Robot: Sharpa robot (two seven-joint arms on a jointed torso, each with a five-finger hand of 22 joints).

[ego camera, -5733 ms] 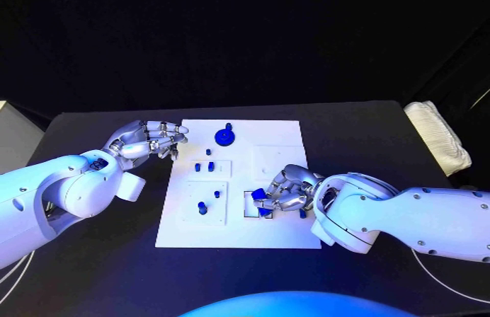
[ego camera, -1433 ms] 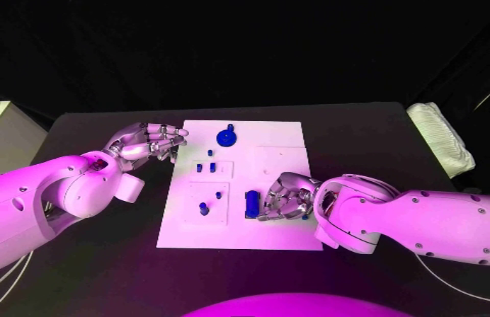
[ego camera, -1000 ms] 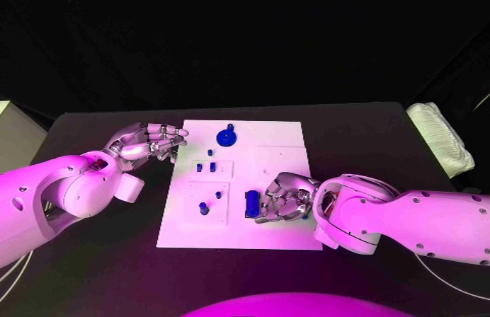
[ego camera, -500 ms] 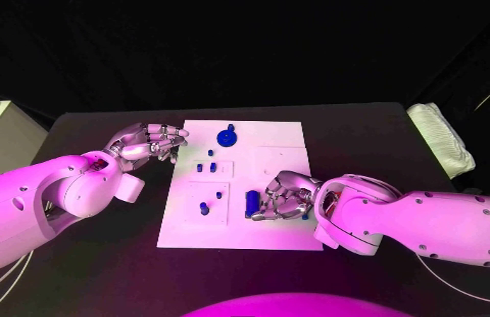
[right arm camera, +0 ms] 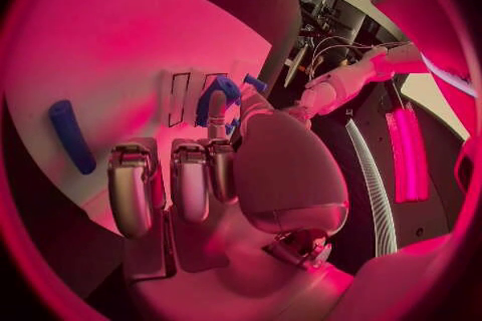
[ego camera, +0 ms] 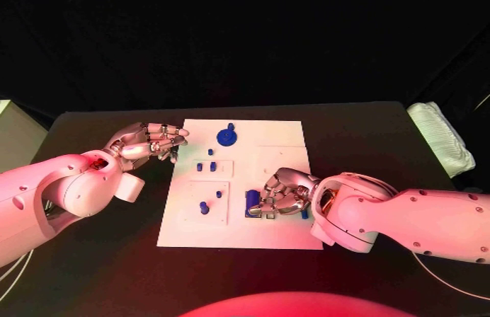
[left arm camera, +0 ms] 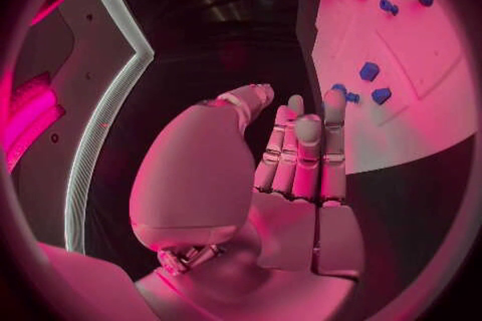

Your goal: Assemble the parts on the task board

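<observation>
Head view: right hand (ego camera: 277,195) pinches a blue part (ego camera: 252,202) near the board's (ego camera: 281,136) front edge; tilting could jam it. Left hand (ego camera: 148,142), curled and empty, hovers beside the far-left corner.

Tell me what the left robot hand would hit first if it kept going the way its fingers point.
Probably the task board: the left robot hand points at its far-left edge, beside the small blue parts. Height above the board is unclear.

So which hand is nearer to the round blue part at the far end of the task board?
Left. The left hand hovers beside the board's far-left edge, close to the round blue part. The right hand is at the near half of the task board.
</observation>
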